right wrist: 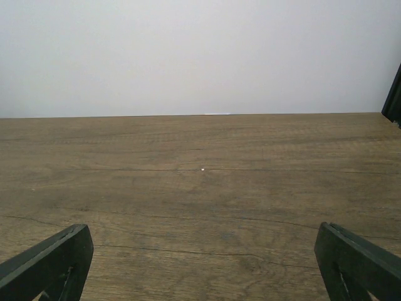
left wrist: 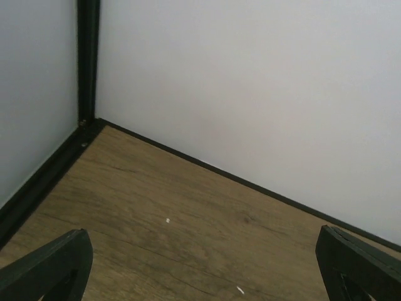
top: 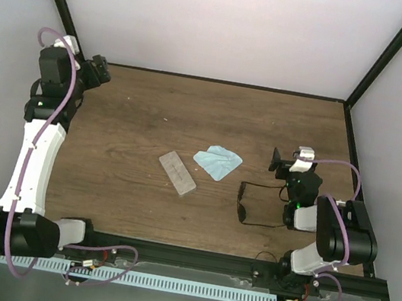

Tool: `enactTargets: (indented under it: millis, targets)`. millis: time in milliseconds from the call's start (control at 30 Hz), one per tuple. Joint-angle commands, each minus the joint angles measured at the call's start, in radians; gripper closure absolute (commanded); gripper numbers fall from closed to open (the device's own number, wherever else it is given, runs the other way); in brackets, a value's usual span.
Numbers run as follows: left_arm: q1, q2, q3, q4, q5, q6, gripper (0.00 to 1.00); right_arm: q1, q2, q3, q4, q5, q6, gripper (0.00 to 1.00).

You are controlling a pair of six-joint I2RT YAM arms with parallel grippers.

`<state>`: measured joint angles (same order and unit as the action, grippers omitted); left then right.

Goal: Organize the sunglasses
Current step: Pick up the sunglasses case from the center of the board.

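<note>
One pair of sunglasses (top: 241,205) lies unfolded on the table (top: 138,109) at near right, beside the right arm and held by nothing. To its left sits the cloth, and just beyond that the case. Farther off, the right gripper (top: 279,162) hovers with jaws spread and empty. The left gripper (top: 100,70) gapes in the far left corner. Judging by this, no organizing is done; grasping, folding and stowing remain.
</note>
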<state>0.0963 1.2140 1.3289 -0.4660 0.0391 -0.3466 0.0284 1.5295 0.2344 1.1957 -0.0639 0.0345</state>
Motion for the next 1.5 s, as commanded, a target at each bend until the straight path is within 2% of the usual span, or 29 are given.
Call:
enactTargets:
  millis: [0, 133, 400, 467, 500, 567, 600, 667, 700, 733, 800, 833, 867, 900, 933, 967, 1033, 1067, 1133, 1167, 1200, 1233, 1267, 1300, 1333, 1367, 1400, 1433, 1467]
  targets:
    - [-0.001, -0.029, 0.018, -0.014, -0.153, -0.042, 0.0, -0.012, 0.003, 0.02, 0.015, -0.003, -0.012, 0.0]
    - [-0.007, -0.01, 0.033, -0.013, -0.198, -0.052, 0.0, -0.012, 0.004, 0.019, 0.017, -0.004, -0.011, 0.0]
    - [-0.084, 0.002, 0.035, 0.003, -0.067, 0.026, 0.0, -0.012, 0.001, 0.019, 0.017, -0.003, -0.012, 0.0]
    - [-0.095, -0.005, 0.015, -0.001, -0.059, 0.03, 0.03, 0.004, -0.052, 0.037, -0.059, 0.031, -0.02, 0.0]
    - [-0.098, -0.012, -0.001, 0.001, -0.061, 0.032, 0.08, 0.013, -0.092, 0.091, -0.211, 0.056, -0.012, 0.0]
    - [-0.107, -0.025, -0.036, 0.012, -0.065, 0.033, 0.27, 0.018, -0.142, 0.264, -0.569, 0.121, 0.065, 0.0]
    - [-0.11, -0.029, -0.052, 0.015, -0.064, 0.033, 0.43, 0.018, -0.154, 0.341, -0.716, 0.129, 0.105, 0.0]
    - [-0.118, -0.029, -0.082, 0.022, -0.059, 0.034, 0.8, 0.018, -0.203, 0.438, -0.886, 0.083, 0.171, 0.0]
    - [-0.125, -0.026, -0.093, 0.024, -0.056, 0.034, 0.92, 0.018, -0.242, 0.46, -0.943, 0.08, 0.263, 0.15]
    - [-0.131, -0.019, -0.1, 0.02, -0.052, 0.031, 0.95, 0.018, -0.281, 0.475, -1.002, 0.094, 0.346, 0.44]
    - [-0.149, -0.007, -0.116, 0.017, -0.044, 0.024, 0.96, 0.014, -0.335, 0.515, -1.138, 0.081, 0.424, 0.03]
    - [-0.158, -0.003, -0.124, 0.018, -0.039, 0.022, 0.96, 0.011, -0.345, 0.546, -1.211, 0.057, 0.432, 0.01]
    - [-0.168, -0.003, -0.133, 0.022, -0.039, 0.015, 0.86, 0.01, -0.353, 0.578, -1.281, 0.031, 0.428, 0.0]
    - [-0.178, -0.007, -0.145, 0.027, -0.044, 0.004, 0.48, 0.01, -0.366, 0.6, -1.335, 0.016, 0.428, 0.0]
    - [-0.189, -0.014, -0.157, 0.032, -0.055, -0.008, 0.23, 0.01, -0.386, 0.61, -1.374, 0.001, 0.424, 0.0]
    - [-0.199, -0.024, -0.168, 0.038, -0.068, -0.018, 0.04, 0.009, -0.409, 0.616, -1.394, -0.027, 0.417, 0.0]
    - [-0.208, -0.042, -0.193, 0.053, -0.071, -0.03, 0.0, 0.009, -0.428, 0.628, -1.46, -0.071, 0.423, 0.02]
    - [-0.21, -0.046, -0.204, 0.059, -0.065, -0.037, 0.02, 0.009, -0.432, 0.628, -1.479, -0.114, 0.422, 0.17]
    - [-0.215, -0.046, -0.221, 0.069, -0.047, -0.043, 0.46, 0.01, -0.432, 0.621, -1.518, -0.182, 0.458, 0.92]
    - [-0.219, -0.044, -0.227, 0.072, -0.047, -0.044, 0.65, 0.009, -0.432, 0.621, -1.53, -0.226, 0.473, 0.98]
    - [-0.225, -0.044, -0.232, 0.075, -0.052, -0.044, 0.76, 0.01, -0.44, 0.615, -1.526, -0.274, 0.479, 0.99]
    - [-0.231, -0.042, -0.236, 0.078, -0.061, -0.044, 0.81, 0.011, -0.455, 0.607, -1.522, -0.305, 0.501, 0.94]
    - [-0.236, -0.039, -0.239, 0.081, -0.063, -0.043, 0.79, 0.011, -0.475, 0.602, -1.522, -0.318, 0.525, 0.69]
    - [-0.241, -0.036, -0.241, 0.085, -0.056, -0.041, 0.58, 0.012, -0.506, 0.597, -1.516, -0.328, 0.545, 0.43]
    - [-0.246, -0.032, -0.244, 0.089, -0.046, -0.038, 0.32, 0.012, -0.528, 0.591, -1.504, -0.342, 0.562, 0.19]
    - [-0.253, -0.028, -0.245, 0.094, -0.04, -0.037, 0.2, 0.012, -0.539, 0.592, -1.495, -0.365, 0.576, 0.09]
    - [-0.258, -0.021, -0.245, 0.097, -0.033, -0.038, 0.22, 0.011, -0.538, 0.603, -1.5, -0.412, 0.587, 0.1]
    - [-0.263, -0.013, -0.243, 0.097, -0.026, -0.043, 0.41, 0.011, -0.526, 0.62, -1.507, -0.46, 0.599, 0.24]
    - [-0.268, -0.005, -0.24, 0.092, -0.025, -0.051, 0.76, 0.011, -0.508, 0.639, -1.523, -0.499, 0.618, 0.5]
